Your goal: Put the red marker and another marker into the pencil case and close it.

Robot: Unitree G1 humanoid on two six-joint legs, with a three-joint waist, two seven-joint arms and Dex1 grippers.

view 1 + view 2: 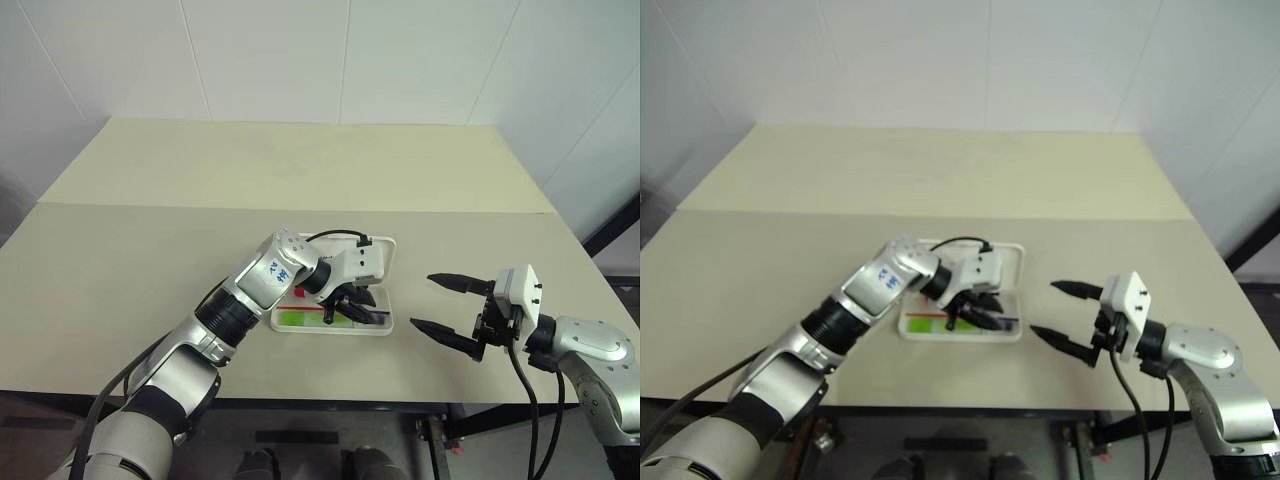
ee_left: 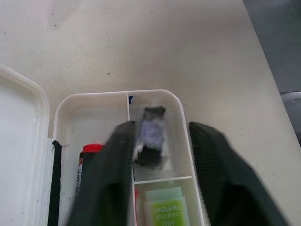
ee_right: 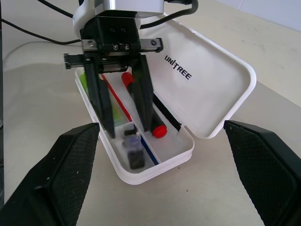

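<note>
Silver-and-black arms, black cables, black two-fingered gripper (image 1: 453,311) each

your head pair looks down over the table (image 1: 150,260); both wrist cameras sit close, sharing the open pencil case (image 3: 207,89).

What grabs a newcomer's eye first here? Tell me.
The open white case set back from the table's near edge, with the left gripper poised inside its tray, fingers apart. A red marker lies in the tray. To its right, the right gripper hovers wide open, facing the case.
</note>
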